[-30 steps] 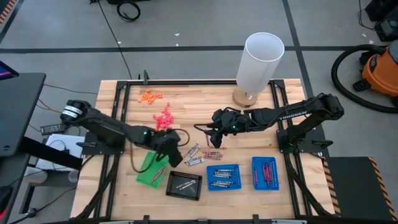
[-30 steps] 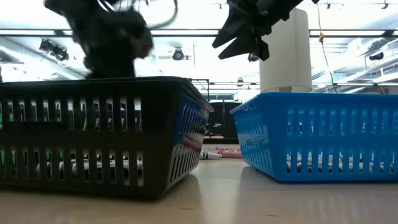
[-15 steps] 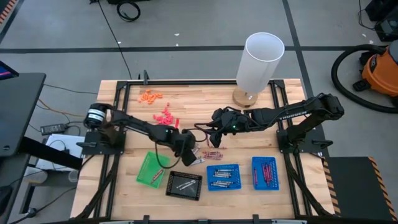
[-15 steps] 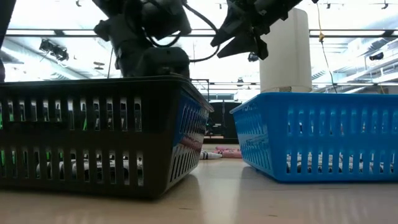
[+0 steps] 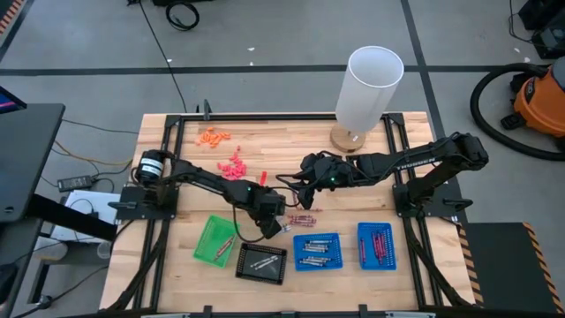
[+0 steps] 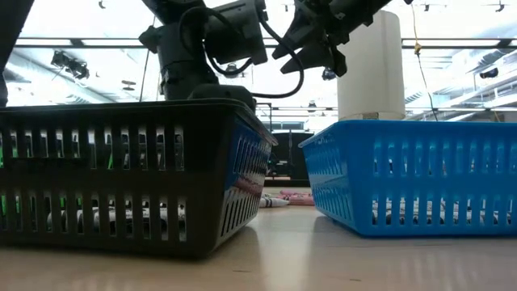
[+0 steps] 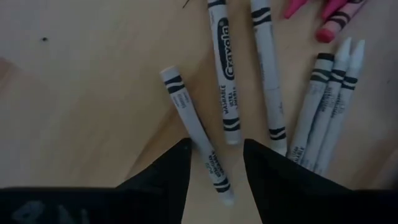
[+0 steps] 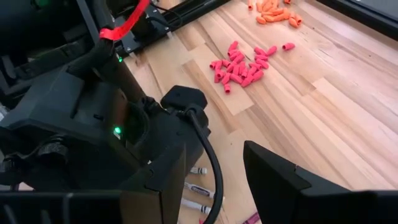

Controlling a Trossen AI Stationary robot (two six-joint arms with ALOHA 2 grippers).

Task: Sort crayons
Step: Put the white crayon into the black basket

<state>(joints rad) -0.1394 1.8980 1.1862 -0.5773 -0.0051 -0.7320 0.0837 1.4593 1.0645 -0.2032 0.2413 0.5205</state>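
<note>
Crayons (image 7: 198, 143), grey-white, lie loose on the wooden table (image 5: 291, 150); our left gripper (image 7: 215, 163) hangs spread just above one, grasping nothing. Our right gripper (image 5: 306, 196) waits nearby, fingers parted, empty.

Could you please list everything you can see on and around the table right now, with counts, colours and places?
Loose grey-white paper-wrapped crayons: about six, on the wood below the left gripper.
Loose maroon crayons: a few, mid-table.
Green plastic tray: one, front left.
Black plastic tray: one, front, holding grey-white crayons.
Blue plastic trays: two, front right; one holds grey-white crayons, the other maroon ones.
Bright pink chunky bits: one cluster, back left.
Orange bits: one cluster, back left corner.
White cylinder on a wooden base: one, back edge.
Left gripper: open, over a grey-white crayon.
Right gripper: open, raised mid-table.
</note>
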